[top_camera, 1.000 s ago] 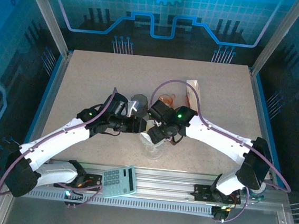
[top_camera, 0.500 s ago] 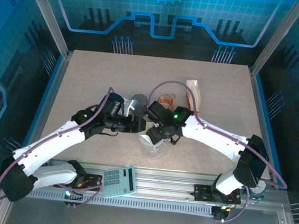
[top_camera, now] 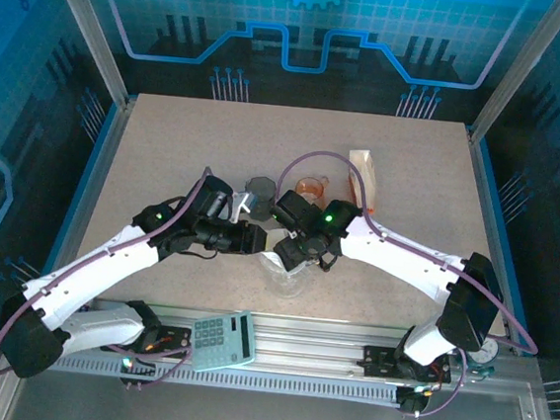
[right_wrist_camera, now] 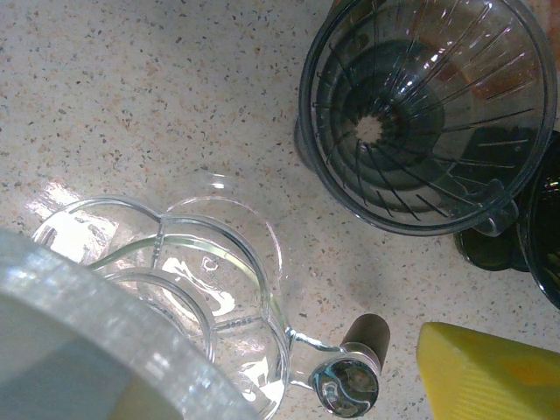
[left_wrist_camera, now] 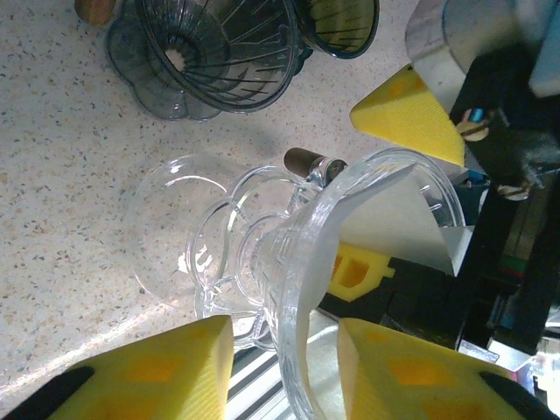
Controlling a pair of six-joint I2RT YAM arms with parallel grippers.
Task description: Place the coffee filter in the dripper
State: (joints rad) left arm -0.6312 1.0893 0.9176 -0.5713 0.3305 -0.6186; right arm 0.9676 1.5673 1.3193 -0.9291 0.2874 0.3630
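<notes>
Sitting just below centre in the top view, the clear ribbed glass dripper (top_camera: 286, 273) is holding the white paper filter (left_wrist_camera: 394, 219), folded cone-shaped. Left gripper (left_wrist_camera: 284, 359) is straddling its rim, foam pads partly open and gripping nothing. Right gripper (top_camera: 291, 254) is sitting wide open, gripping nothing I can see, with one pad cut off. A smoky dark dripper (right_wrist_camera: 420, 114) is crowding in close, and the speckled table (right_wrist_camera: 131, 87) is lying open at upper left.

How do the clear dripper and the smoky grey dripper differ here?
The clear dripper holds a paper filter; the grey dripper is empty. The clear dripper sits between the pads of the left gripper; the grey dripper stands free on the table. Both have scalloped bases.
</notes>
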